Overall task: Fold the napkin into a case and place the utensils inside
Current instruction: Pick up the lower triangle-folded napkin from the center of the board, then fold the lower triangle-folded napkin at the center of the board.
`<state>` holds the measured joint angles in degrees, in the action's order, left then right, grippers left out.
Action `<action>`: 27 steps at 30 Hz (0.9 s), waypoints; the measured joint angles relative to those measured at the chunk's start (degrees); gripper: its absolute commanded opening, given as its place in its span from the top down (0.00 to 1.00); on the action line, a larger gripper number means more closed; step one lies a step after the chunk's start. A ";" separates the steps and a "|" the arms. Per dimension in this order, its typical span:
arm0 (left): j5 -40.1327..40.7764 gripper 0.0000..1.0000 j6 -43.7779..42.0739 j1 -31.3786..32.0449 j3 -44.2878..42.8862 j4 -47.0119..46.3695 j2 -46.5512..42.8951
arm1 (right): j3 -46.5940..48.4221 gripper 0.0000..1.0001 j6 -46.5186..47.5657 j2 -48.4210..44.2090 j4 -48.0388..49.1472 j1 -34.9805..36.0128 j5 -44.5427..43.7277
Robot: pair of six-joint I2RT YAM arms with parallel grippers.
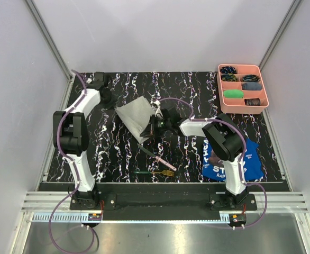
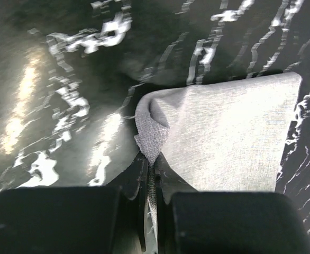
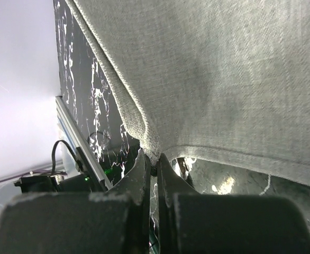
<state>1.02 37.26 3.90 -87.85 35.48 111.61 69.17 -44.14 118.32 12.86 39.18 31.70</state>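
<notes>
The light grey napkin point(image 1: 135, 115) hangs folded between my two grippers above the middle of the black marbled table. My left gripper point(image 1: 110, 100) is shut on its far left corner; the left wrist view shows the cloth point(image 2: 234, 137) pinched between the jaws at my left gripper point(image 2: 154, 172). My right gripper point(image 1: 154, 125) is shut on the napkin's right edge; in the right wrist view the cloth point(image 3: 224, 69) fills the frame above my right gripper point(image 3: 155, 164). The pink-handled knife point(image 1: 157, 157) and the green-handled fork point(image 1: 154, 172) lie on the table near the front.
A pink compartment tray point(image 1: 243, 88) with small items stands at the back right. A blue printed cloth point(image 1: 231, 159) lies under the right arm at the front right. White walls and metal rails bound the table.
</notes>
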 measured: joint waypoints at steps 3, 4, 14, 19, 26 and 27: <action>1.95 0.96 -0.20 2.38 -3.85 1.49 2.47 | -1.20 1.00 -0.52 -0.37 0.70 -0.48 0.35; 2.43 0.96 -0.22 2.95 -4.57 1.81 3.10 | -1.44 1.00 -0.55 -0.39 0.81 -0.52 0.35; 6.62 0.97 0.20 6.34 -10.27 5.88 9.53 | -3.28 1.00 1.03 -0.52 -0.76 -1.73 -0.74; 7.82 0.97 0.28 7.08 -10.67 6.58 9.53 | -3.34 1.00 2.34 -0.81 -1.97 -2.12 -1.22; 7.82 0.99 0.28 7.41 -11.87 7.82 9.53 | -3.93 0.91 3.26 -1.95 -2.32 -2.12 -2.12; 7.82 1.00 0.28 7.45 -11.87 7.89 9.53 | -3.89 0.89 3.48 -2.08 -2.62 -2.12 -2.08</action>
<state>8.84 37.54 11.35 -99.72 43.38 121.14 65.28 -40.66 116.25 10.24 37.06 29.63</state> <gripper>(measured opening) 0.056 0.050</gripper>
